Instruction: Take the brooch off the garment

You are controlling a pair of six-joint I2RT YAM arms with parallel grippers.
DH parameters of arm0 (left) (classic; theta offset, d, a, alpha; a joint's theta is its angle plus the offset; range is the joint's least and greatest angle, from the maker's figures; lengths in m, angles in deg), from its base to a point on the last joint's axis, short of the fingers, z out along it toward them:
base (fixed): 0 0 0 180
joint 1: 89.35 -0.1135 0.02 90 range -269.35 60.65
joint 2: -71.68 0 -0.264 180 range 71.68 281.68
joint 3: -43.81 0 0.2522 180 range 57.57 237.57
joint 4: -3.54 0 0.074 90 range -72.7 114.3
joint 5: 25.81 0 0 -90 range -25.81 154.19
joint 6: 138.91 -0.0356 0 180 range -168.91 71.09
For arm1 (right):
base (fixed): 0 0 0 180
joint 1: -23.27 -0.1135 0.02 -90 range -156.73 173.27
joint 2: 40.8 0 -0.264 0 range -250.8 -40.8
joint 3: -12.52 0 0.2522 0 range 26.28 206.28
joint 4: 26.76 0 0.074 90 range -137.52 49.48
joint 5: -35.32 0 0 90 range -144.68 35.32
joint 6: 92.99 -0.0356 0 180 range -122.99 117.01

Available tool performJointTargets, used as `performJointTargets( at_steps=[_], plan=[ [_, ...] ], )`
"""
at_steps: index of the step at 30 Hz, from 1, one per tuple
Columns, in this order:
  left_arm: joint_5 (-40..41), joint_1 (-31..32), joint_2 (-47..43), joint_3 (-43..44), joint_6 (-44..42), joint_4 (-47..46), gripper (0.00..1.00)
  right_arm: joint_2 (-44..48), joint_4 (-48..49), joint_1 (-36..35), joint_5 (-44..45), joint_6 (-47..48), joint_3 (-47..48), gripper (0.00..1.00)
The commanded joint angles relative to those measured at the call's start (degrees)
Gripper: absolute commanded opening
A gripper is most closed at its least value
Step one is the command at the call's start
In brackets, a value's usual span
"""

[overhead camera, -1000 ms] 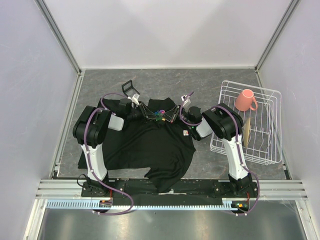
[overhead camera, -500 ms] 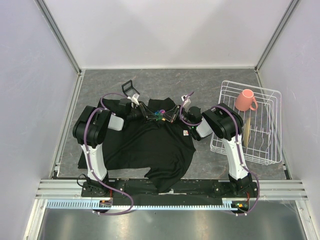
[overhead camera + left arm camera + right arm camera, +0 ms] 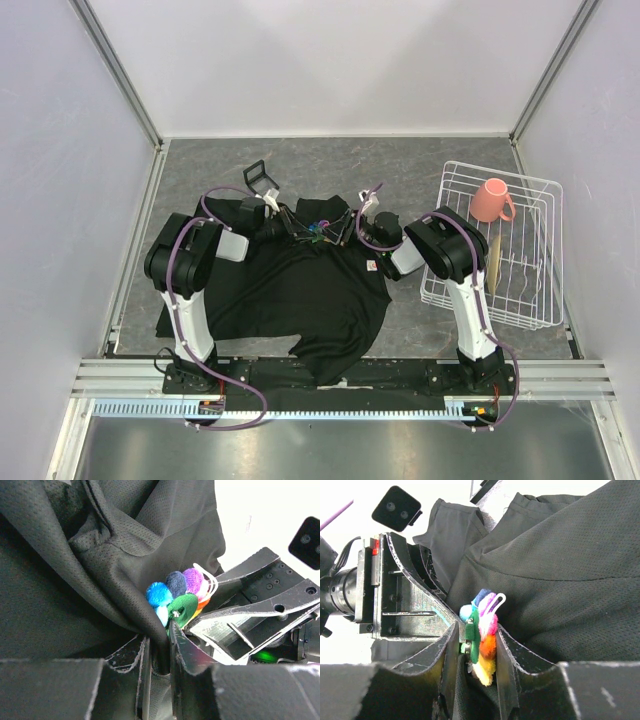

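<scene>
The black T-shirt lies on the table between the arms, its upper part lifted. The many-coloured brooch sits at that lifted fold. In the left wrist view the left gripper is shut on a fold of the shirt just below the brooch. In the right wrist view the right gripper is part open around the brooch, its fingers at both faces, with the shirt behind. Both grippers meet over the shirt: the left gripper from the left, the right gripper from the right.
A white wire rack stands at the right with a pink mug and a tan plate in it. A small black frame lies behind the shirt. The shirt's white-red label shows near the right arm.
The right gripper has opened slightly around the brooch. The left arm has barely moved.
</scene>
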Motion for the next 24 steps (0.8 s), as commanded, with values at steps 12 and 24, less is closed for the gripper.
performJointTargets(
  at_steps=[12, 24],
  plan=[
    [4.1, 1.9, -2.9, 2.1, -3.3, 3.9, 0.22, 2.9, -8.4, -2.3, 0.7, 6.2, 3.3, 0.36],
    [5.1, 2.6, -3.3, 3.1, -3.5, 5.3, 0.22, 2.9, -11.1, -2.8, 0.7, 7.6, 4.3, 0.37]
  ],
)
